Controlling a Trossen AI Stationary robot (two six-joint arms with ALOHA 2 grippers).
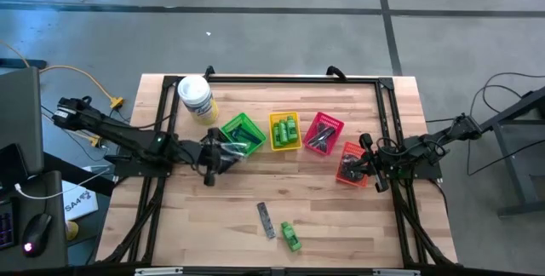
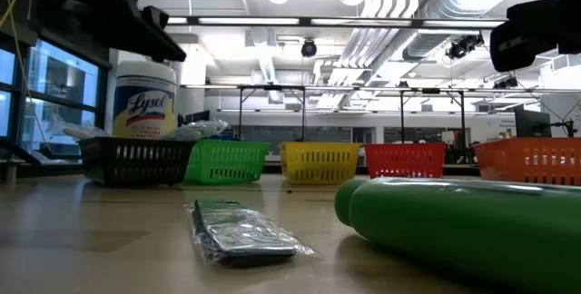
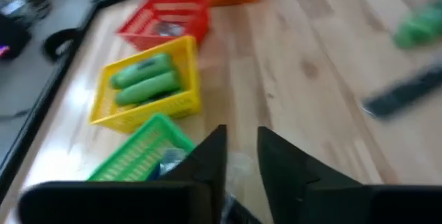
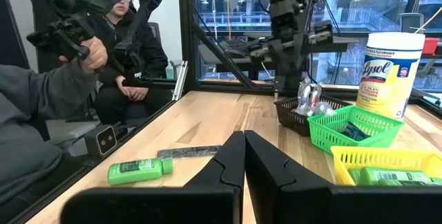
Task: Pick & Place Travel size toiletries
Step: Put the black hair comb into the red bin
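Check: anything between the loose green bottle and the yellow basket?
Nothing visible. Bare table lies between the green bottle and the yellow basket; the wrapped comb sits beside the bottle, off that line.

Wooden table [image 1: 341, 225] bears baskets [image 1: 285, 131], bottle [image 1: 291, 237], comb [image 1: 266, 220].

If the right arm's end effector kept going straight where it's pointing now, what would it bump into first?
Probably nothing near: the shut right end effector points over bare table. Farther on, roughly in line, stands the black basket under the left end effector; depth is unclear.
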